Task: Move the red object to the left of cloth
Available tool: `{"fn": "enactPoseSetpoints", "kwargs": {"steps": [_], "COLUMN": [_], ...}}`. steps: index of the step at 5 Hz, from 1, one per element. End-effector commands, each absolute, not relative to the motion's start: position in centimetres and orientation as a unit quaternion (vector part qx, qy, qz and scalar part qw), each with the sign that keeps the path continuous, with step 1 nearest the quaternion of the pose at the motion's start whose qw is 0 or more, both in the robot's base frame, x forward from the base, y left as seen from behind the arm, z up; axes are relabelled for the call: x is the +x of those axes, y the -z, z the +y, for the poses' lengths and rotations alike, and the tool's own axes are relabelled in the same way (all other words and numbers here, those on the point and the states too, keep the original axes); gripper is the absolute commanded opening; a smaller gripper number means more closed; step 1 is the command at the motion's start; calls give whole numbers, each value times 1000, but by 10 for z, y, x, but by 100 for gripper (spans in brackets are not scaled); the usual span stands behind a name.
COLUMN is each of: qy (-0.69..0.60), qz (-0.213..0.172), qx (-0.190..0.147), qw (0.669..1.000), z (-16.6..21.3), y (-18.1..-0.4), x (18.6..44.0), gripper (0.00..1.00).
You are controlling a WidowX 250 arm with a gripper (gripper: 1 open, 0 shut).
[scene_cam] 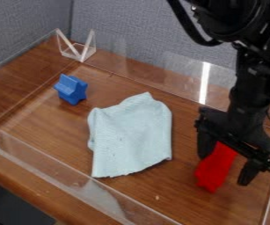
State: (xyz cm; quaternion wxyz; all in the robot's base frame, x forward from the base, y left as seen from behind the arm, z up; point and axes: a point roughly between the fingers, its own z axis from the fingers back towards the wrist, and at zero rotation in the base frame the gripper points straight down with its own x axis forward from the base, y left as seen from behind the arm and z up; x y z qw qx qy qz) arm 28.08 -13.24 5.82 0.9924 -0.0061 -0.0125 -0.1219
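The open black gripper (226, 156) is over the bumpy red plastic block (215, 168), near the brown wooden surface's (140, 191) right edge, beside the wrinkly pale blue-green cloth (130, 134).

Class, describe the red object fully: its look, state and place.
The red object looks like smooth, solid plastic, elongated and uneven in outline. It lies on the brown wooden surface, right of the cloth in the picture, apart from it. The open gripper straddles its upper part; contact is unclear.
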Motion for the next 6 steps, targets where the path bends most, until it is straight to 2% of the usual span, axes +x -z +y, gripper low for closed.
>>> {"fn": "enactPoseSetpoints", "kwargs": {"steps": [1,5,6], "qy": [125,114,112], "qz": [-50,-79,-72], "qx": [-15,-20,-19], "qw": [991,990,991], "z": [-137,-137,-134], "y": [-77,-80,-72], "x": [284,287,288], "gripper": [100,100,0]}}
